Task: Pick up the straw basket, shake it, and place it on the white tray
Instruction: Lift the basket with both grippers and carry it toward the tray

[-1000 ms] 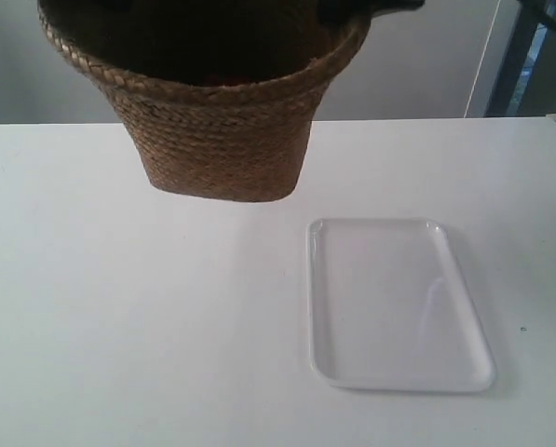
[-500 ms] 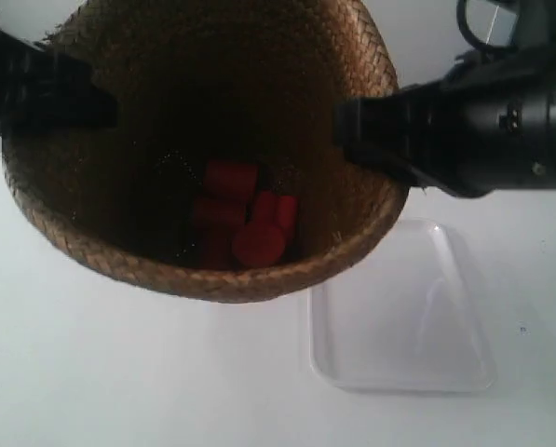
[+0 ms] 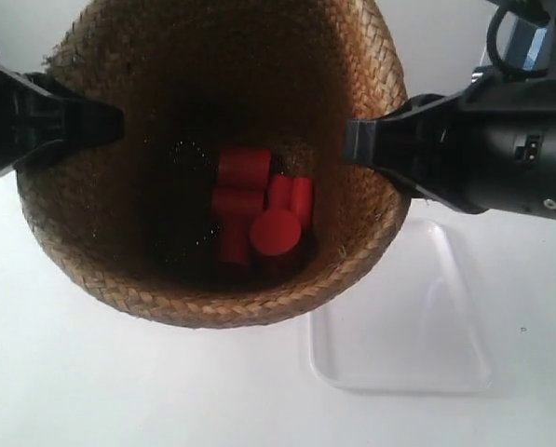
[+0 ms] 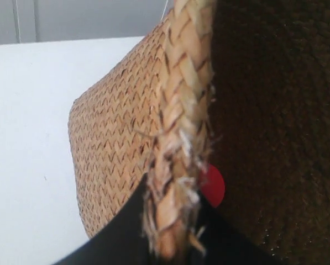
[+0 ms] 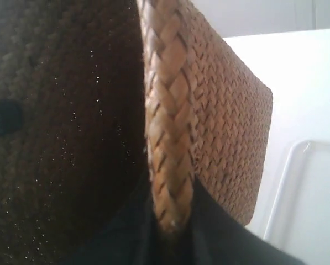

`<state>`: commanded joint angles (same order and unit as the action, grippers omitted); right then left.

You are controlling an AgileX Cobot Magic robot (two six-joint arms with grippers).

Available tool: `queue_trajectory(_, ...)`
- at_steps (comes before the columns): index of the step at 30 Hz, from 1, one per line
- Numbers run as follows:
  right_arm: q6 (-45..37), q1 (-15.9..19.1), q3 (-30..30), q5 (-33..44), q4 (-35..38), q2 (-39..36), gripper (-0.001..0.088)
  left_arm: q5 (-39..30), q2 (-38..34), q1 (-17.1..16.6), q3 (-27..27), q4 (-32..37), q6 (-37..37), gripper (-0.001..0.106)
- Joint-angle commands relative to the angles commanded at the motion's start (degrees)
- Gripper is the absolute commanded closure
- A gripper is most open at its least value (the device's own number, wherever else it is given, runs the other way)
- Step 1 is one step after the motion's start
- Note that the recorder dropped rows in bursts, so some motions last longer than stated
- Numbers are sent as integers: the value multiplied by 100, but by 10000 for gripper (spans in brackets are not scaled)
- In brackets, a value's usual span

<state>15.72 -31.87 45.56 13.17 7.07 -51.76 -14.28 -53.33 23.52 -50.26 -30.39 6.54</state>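
Note:
The straw basket [image 3: 212, 305] hangs above the table, tipped so its dark mouth faces the exterior camera. Several red cylinders [image 3: 259, 209] lie inside it. One black gripper [image 3: 110, 121] pinches the braided rim at the exterior view's left, another [image 3: 354, 142] at its right. In the left wrist view my left gripper [image 4: 173, 221] is shut on the frayed braid of the basket [image 4: 115, 138], with a red cylinder [image 4: 213, 186] just inside. My right gripper [image 5: 173, 215] is shut on the rim of the basket [image 5: 225, 110]. The white tray [image 3: 436, 326] lies on the table below, partly hidden by the basket.
The white table [image 3: 91, 391] spreads under and around the basket. The tray [image 5: 314, 204] shows beside the basket's base in the right wrist view. A grey wall and a dark frame [image 3: 524, 47] stand behind the table.
The basket was held upright with its outside wall showing; it has tipped over so its mouth faces the camera. The red cylinders inside have shifted. Both arms came into view.

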Motion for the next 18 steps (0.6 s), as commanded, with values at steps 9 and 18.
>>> queue_trajectory(9,-20,-141,-369,-720,-797,-112,868,676,149,0,212,0,618,1053)
queue_trajectory(18,-263,-801,-4,498,-167,526,868,-153,1046,579,104,-594,1411,1053)
